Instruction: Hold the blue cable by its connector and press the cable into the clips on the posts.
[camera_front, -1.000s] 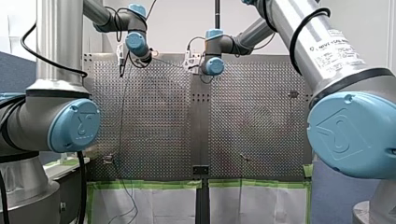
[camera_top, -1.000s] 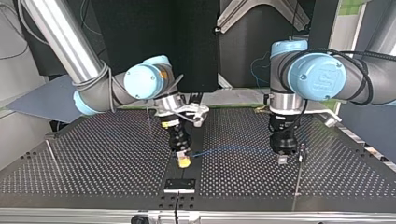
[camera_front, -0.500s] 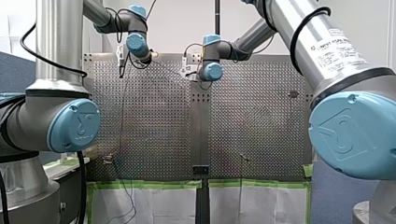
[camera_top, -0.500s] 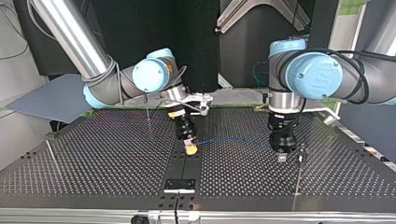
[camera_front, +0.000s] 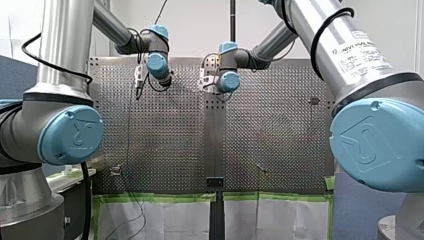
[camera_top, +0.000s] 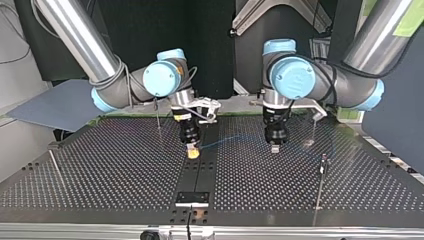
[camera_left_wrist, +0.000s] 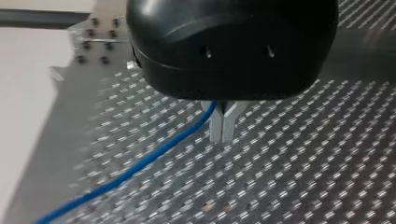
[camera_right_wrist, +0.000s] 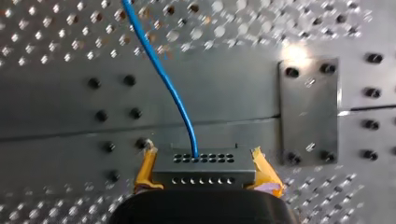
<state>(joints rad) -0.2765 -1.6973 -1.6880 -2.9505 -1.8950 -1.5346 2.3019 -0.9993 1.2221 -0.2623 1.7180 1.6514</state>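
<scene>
Blue cable, grey connector, perforated table.

Here's the perforated metal desk filling the top view, with a solid dark strip running down its middle to a small black plate at the near edge. Off past the desk's far left corner there's a grey-blue panel. Over in the front view, green tape lines the desk's near edge, and white sheets sit just below it, one on either side of the central strip.
</scene>
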